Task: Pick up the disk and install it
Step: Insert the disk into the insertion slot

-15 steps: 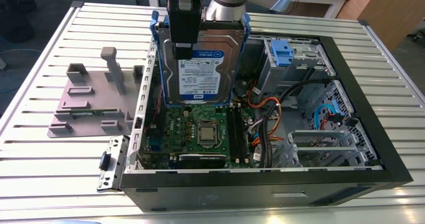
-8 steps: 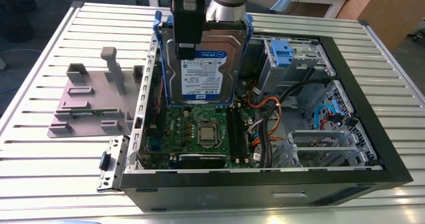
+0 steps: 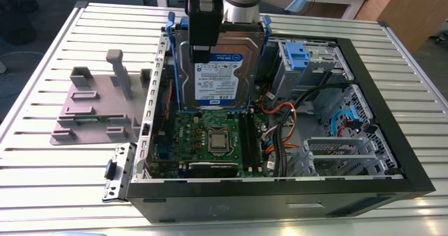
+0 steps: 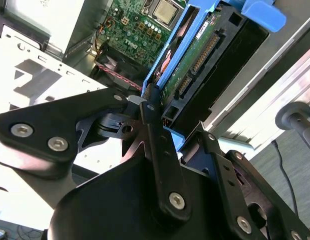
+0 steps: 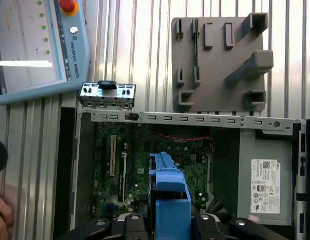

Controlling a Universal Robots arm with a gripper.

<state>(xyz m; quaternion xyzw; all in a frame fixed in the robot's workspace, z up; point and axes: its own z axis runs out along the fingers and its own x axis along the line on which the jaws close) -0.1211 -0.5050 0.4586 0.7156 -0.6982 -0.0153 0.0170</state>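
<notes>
Silver-grey metal hard drive in blue plastic bracket [image 3: 218, 71]: rigid, weighty, shock-sensitive. Clamped by black gripper [image 4: 162, 117] at bracket's 12 o'clock end.

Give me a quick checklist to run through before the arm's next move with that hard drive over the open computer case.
1. Disk held by the gripper: ok, fingers closed on its blue bracket.
2. Disk clear of the motherboard: ok, it hangs above the open case.
3. Disk seated in a bay: not ok, not yet installed.
4. Target bay free: cannot tell.
5. Orange cables clear of the disk: ok, they lie beside it.
6. A person's hand near the case: not ok.
</notes>
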